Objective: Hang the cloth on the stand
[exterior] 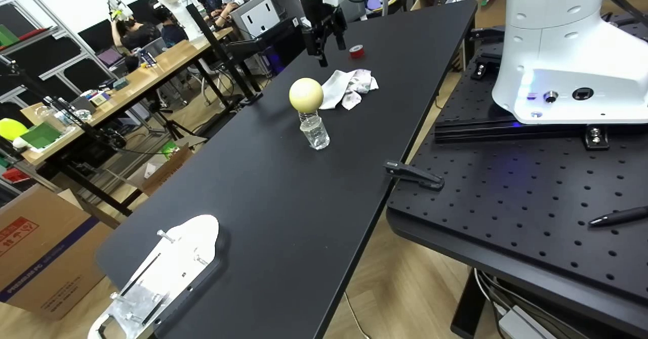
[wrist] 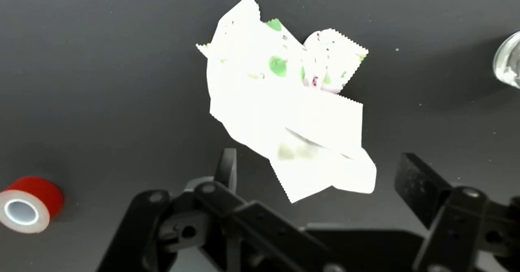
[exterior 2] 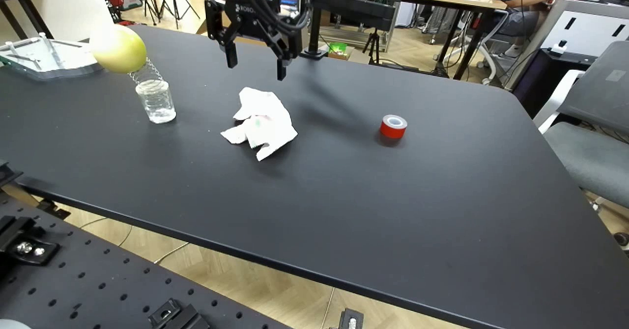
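Closing the spread Robotiq gripper (exterior 2: 256, 68) too high above the crumpled cloth (exterior 2: 268, 123), left of the red tape roll (exterior 2: 393, 131), could lose a shallowly pinched fold.

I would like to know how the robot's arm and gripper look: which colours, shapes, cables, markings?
The arm's base is white and smoothly rounded, with a round metal socket. The gripper is black and angular: jointed links, two blocky jaws, pale lettering. Black cables loop in front of it.
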Motion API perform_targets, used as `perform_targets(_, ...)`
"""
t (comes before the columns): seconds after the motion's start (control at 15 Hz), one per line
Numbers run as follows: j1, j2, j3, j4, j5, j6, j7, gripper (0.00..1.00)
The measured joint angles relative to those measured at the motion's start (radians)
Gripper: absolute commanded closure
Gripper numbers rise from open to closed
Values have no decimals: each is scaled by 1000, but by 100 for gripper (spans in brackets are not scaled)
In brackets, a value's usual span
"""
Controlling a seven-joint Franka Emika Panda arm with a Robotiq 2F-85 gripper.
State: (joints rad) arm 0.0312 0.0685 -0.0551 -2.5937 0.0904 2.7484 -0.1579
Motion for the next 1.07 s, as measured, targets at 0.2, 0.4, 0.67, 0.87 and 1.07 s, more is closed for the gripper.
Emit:
perform_targets(0.2, -2, 79, -3, 1, -48, 82, 115, 0)
perform_targets(0.4, -1, 142, -13, 8, -98, 109, 188, 6)
perform_targets(0.67, -1, 195, -19, 28, -112, 105, 196, 47)
perform_targets(0.87, -1, 214, -18, 43, -112, 104, 195, 68)
perform_targets(1.07, -1, 216, -15, 52, -111, 101, 193, 88)
